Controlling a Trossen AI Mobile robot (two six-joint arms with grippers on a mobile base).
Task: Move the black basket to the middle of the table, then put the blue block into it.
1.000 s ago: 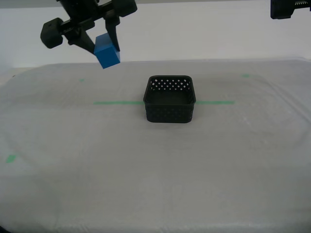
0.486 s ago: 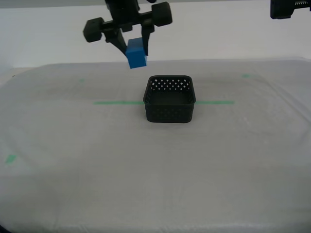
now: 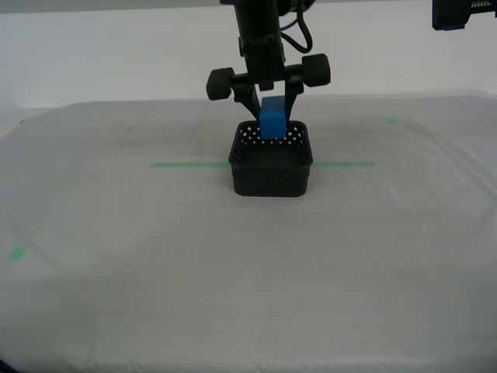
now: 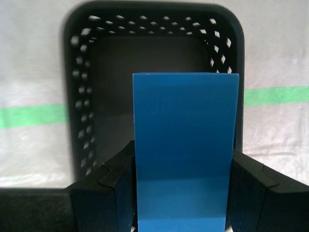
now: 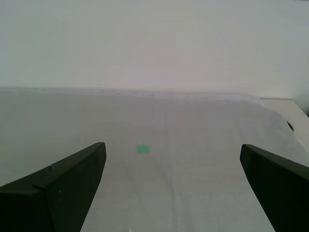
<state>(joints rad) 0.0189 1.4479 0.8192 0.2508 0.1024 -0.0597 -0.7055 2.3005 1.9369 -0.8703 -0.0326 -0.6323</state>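
My second pincer (image 3: 270,116) clamps the blue block (image 3: 273,121), long axis vertical, over the black basket (image 3: 271,175).

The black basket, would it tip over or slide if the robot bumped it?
The black basket looks wider than it is tall and sits flat on the table, so it would probably slide rather than tip. Its walls are thin and full of holes, so it is likely light. The sheeting looks smooth, so a nudge might shift it easily.
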